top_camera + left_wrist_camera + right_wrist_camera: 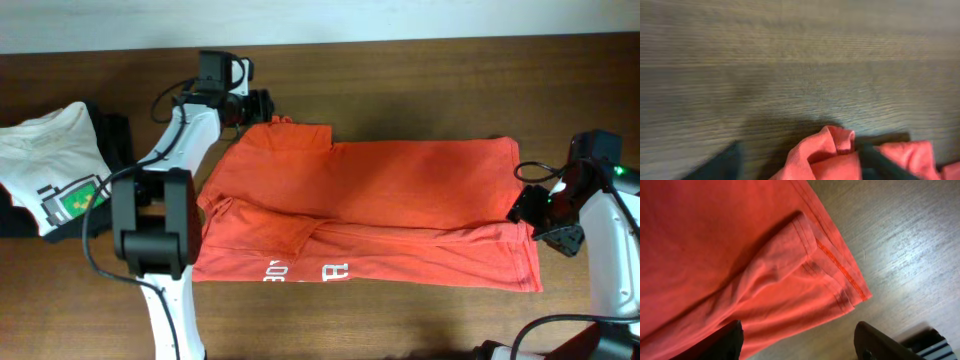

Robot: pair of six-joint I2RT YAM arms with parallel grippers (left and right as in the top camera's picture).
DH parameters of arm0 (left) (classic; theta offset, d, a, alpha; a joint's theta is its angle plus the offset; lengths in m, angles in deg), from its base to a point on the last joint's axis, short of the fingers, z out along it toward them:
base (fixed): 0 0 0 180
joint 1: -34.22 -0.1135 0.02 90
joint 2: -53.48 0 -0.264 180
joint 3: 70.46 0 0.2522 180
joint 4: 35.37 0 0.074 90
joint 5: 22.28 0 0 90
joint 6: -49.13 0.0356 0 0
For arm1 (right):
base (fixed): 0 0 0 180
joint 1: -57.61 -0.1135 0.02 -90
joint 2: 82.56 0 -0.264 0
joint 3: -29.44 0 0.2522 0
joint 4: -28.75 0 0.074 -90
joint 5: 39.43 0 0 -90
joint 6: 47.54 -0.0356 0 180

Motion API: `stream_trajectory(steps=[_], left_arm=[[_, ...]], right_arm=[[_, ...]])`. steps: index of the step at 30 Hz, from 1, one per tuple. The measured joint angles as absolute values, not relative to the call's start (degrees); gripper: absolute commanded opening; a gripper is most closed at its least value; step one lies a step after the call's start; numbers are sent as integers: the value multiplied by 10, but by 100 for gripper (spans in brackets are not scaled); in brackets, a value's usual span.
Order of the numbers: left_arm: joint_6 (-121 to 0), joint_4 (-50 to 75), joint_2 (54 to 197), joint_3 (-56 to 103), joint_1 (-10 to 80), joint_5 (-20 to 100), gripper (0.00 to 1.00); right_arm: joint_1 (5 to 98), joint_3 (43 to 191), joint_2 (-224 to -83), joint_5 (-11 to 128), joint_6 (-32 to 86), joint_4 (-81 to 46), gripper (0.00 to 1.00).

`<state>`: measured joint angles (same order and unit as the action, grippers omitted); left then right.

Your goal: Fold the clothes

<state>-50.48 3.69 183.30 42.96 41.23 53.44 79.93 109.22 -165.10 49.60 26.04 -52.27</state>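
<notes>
The orange-red T-shirt (380, 190) lies partly folded across the table's middle, with white letters along its front edge. My left gripper (262, 106) is at the shirt's far left corner. In the left wrist view its fingers (800, 162) stand apart, with a raised bunch of the shirt's fabric (832, 147) between them. My right gripper (535, 215) is at the shirt's right edge. In the right wrist view it is open (797, 340) and empty, just off the shirt's hemmed corner (830, 275).
A white T-shirt with a green pixel graphic (50, 165) lies on black garments (112, 135) at the left edge. The wooden table (430, 70) shows bare behind and in front of the shirt.
</notes>
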Motion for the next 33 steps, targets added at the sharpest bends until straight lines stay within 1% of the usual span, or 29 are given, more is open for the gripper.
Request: stream_trajectory(steps=[1, 2, 3, 4, 6, 9, 11, 12, 14, 17, 18, 20, 23, 26, 27, 28, 29, 30, 31, 33], left_arm=[[-501, 40, 1843, 434, 417, 537, 41], [-500, 47, 1851, 434, 423, 543, 17], [-499, 50, 1854, 434, 426, 545, 5], [-501, 58, 1856, 434, 428, 547, 1], [-499, 73, 1856, 434, 428, 549, 1], [-499, 90, 1856, 441, 428, 551, 1], [-500, 118, 1855, 460, 428, 551, 1], [-501, 144, 1851, 468, 428, 551, 1], [-503, 194, 1832, 475, 428, 551, 1], [-503, 254, 1812, 480, 430, 551, 1], [-503, 266, 1811, 480, 431, 551, 1], [-503, 281, 1811, 480, 432, 551, 1], [-503, 294, 1811, 480, 432, 551, 1], [-503, 296, 1811, 480, 432, 551, 1], [-503, 296, 1811, 480, 432, 551, 1], [-503, 296, 1811, 480, 432, 551, 1], [-503, 296, 1811, 480, 432, 551, 1], [-503, 296, 1811, 480, 432, 551, 1], [-503, 296, 1811, 480, 432, 551, 1], [-503, 296, 1811, 480, 432, 551, 1]], right_arm=[[799, 1092, -1651, 496, 260, -520, 74], [799, 1092, -1651, 496, 261, -513, 74], [799, 1092, -1651, 496, 261, -510, 74], [799, 1092, -1652, 496, 261, -508, 73], [799, 1092, -1660, 497, 261, -497, 73], [799, 1092, -1674, 524, 267, -401, 71], [799, 1093, -1675, 546, 276, -307, 71], [797, 1096, -1680, 552, 279, -240, 71], [785, 1097, -1699, 559, 291, -164, 71], [747, 1099, -1782, 562, 322, -47, 73], [737, 1099, -1814, 561, 327, -10, 74], [723, 1098, -1888, 550, 336, 67, 74], [721, 1097, -1957, 516, 339, 144, 75], [721, 1097, -1992, 490, 341, 196, 74], [721, 1097, -1998, 487, 341, 198, 72], [721, 1097, -2006, 484, 341, 199, 64], [721, 1097, -2012, 482, 341, 197, 41], [721, 1098, -2016, 473, 345, 196, 14], [722, 1099, -2016, 470, 347, 191, 6], [723, 1108, -2014, 465, 341, 160, 4]])
